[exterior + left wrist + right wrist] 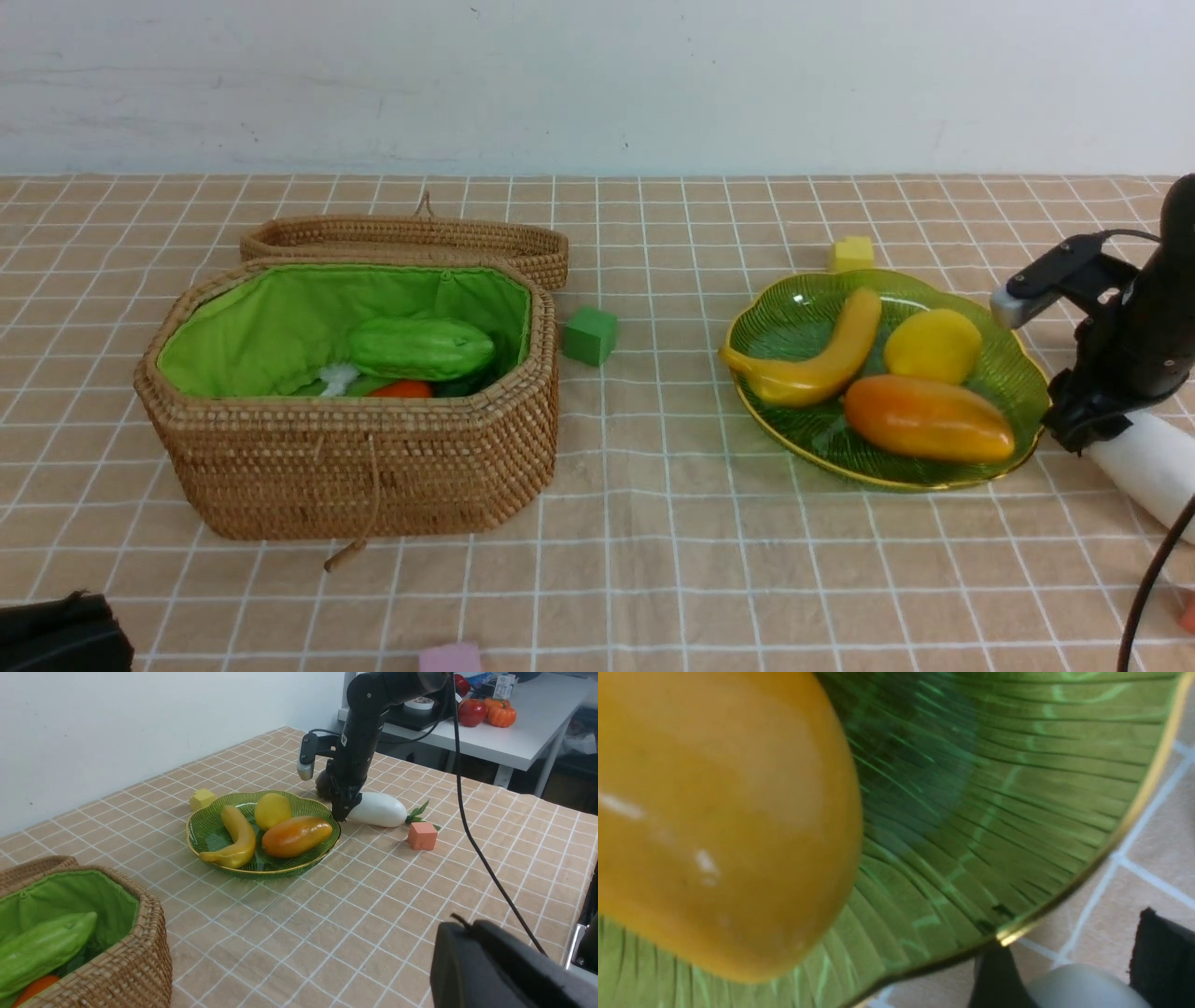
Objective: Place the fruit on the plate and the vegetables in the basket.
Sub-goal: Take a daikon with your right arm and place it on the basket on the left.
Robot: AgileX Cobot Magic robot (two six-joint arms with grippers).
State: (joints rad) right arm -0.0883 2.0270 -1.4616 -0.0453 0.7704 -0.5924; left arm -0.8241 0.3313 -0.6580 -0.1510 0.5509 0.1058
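Note:
The green glass plate [794, 317] at the right holds a banana [822, 359], a lemon [932, 345] and a mango [929, 420]. The wicker basket [355, 467] at the left holds a bumpy green gourd [420, 347] and a carrot [401, 389]. A white radish [1144, 467] lies on the cloth just right of the plate. My right gripper [1083, 429] is shut on the radish's end nearest the plate; in the right wrist view the radish [1078, 987] sits between both black fingers [999, 975]. My left gripper [467, 926] is shut and empty, raised at the front left.
The basket's lid [411, 238] lies behind the basket. Foam cubes are scattered about: green [590, 334] beside the basket, yellow [851, 252] behind the plate, pink [450, 656] at the front edge, orange [422, 836] near the radish's leaves.

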